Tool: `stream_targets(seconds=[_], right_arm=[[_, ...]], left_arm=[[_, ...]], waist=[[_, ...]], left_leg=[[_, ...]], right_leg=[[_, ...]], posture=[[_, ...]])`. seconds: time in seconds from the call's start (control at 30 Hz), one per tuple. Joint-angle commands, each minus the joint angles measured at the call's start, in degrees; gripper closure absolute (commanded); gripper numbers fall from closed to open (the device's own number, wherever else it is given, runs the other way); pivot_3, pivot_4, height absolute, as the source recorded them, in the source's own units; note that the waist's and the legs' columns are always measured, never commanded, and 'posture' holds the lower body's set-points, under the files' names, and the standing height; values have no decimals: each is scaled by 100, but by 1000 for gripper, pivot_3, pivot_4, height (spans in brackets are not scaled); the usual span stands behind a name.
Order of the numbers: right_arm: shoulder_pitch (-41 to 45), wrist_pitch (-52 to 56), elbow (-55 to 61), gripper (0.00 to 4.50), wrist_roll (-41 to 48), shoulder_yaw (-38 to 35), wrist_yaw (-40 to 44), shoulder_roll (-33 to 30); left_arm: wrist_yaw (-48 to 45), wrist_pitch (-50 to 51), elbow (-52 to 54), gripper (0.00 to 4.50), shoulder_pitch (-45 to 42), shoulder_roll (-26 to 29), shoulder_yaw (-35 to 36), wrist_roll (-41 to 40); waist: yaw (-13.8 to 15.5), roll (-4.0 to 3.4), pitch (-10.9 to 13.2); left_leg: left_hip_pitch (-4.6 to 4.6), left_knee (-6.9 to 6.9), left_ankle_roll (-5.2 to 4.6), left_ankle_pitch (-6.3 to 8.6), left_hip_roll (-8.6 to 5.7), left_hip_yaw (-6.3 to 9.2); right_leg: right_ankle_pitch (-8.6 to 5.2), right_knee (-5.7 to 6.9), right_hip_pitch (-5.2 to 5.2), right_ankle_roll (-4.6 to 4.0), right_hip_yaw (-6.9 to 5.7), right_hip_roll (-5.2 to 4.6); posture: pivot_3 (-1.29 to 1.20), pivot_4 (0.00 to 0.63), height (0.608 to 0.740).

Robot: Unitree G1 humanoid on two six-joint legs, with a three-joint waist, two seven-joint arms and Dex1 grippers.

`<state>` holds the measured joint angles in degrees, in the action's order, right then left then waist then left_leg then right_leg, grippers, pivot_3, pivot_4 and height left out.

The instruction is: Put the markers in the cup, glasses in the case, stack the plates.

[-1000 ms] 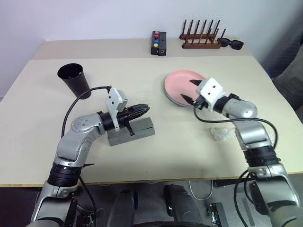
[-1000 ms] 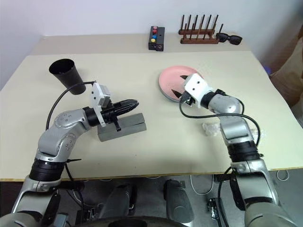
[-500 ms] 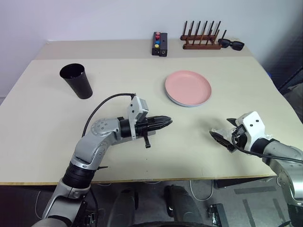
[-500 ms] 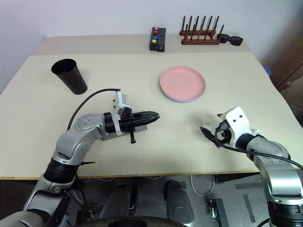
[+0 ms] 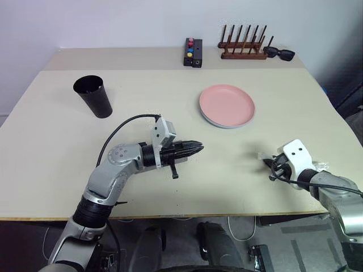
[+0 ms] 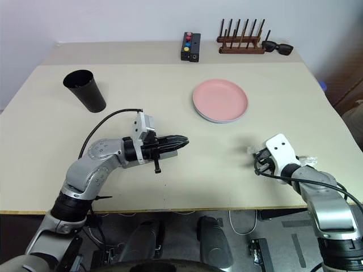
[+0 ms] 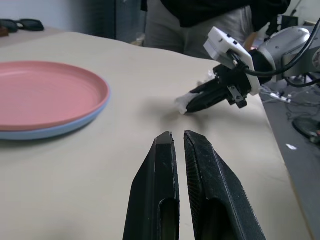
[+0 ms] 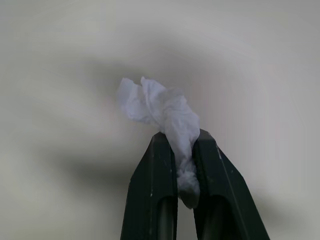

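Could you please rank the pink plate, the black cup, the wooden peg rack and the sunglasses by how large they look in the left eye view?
1. pink plate
2. black cup
3. wooden peg rack; it stands farther back, so it may look smaller than it is
4. sunglasses

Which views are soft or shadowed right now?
Right wrist view: the crumpled tissue and the gripper are fairly sharp, the table behind blurred, with soft shadow bands. Left wrist view: near fingers sharp, pink plate a little softer. Left eye view: even light, faint shadow beside the black cup.
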<state>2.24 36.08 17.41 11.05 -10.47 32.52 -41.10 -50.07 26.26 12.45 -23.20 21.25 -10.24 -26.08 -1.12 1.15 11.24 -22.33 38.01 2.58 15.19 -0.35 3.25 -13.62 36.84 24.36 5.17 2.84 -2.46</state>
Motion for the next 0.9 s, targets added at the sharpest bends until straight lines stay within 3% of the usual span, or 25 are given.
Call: stream_targets(seconds=[0.03, 0.2, 0.37, 0.47, 0.6, 0.9], right_arm=[[793, -534, -66, 4483, -112, 156, -140, 163], [2202, -1005, -1433, 4483, -476, 720, -484, 765], [3076, -1651, -2966, 4483, -620, 856, -721, 1324], [3390, -1973, -3594, 3216, -639, 871, -758, 1509], [3363, -2286, -3559, 1223, -684, 802, -834, 1482], [2235, -1703, -1806, 1223, -230, 77, -489, 754]], left_arm=[[176, -175, 11, 4234, -105, -70, 199, 30], [310, -291, -66, 4234, -49, -57, 307, 89], [392, -355, -20, 4234, 15, -34, 378, 128], [457, -337, 120, 4234, 118, -2, 433, 116], [502, -323, 208, 4234, 202, 2, 441, 110], [461, -334, 125, 4234, 109, -142, 299, 89]], waist=[[-21, 0, 1], [-3, 1, 1], [37, 1, 2], [11, -2, 3], [14, -3, 3], [30, -3, 3]], left_leg=[[1, 0, 0, 0, 1, 0], [0, -3, 0, 0, 5, 4], [-9, -9, 0, 0, 1, 6], [-13, -11, 0, 0, -3, -1], [-15, -17, 0, 0, -2, 3], [-15, -16, 0, 0, -4, 1]], right_leg=[[0, 0, 0, 1, 0, 2], [9, 1, 1, -11, -1, 8], [18, -16, 1, 6, -3, 0], [27, -31, 1, 18, -1, -8], [28, -39, 1, 20, -3, -8], [29, -42, -2, 24, -2, -10]], posture=[[0, 150, 735], [0, 150, 735], [0, 150, 735], [0, 150, 735], [0, 150, 735], [0, 150, 735]])
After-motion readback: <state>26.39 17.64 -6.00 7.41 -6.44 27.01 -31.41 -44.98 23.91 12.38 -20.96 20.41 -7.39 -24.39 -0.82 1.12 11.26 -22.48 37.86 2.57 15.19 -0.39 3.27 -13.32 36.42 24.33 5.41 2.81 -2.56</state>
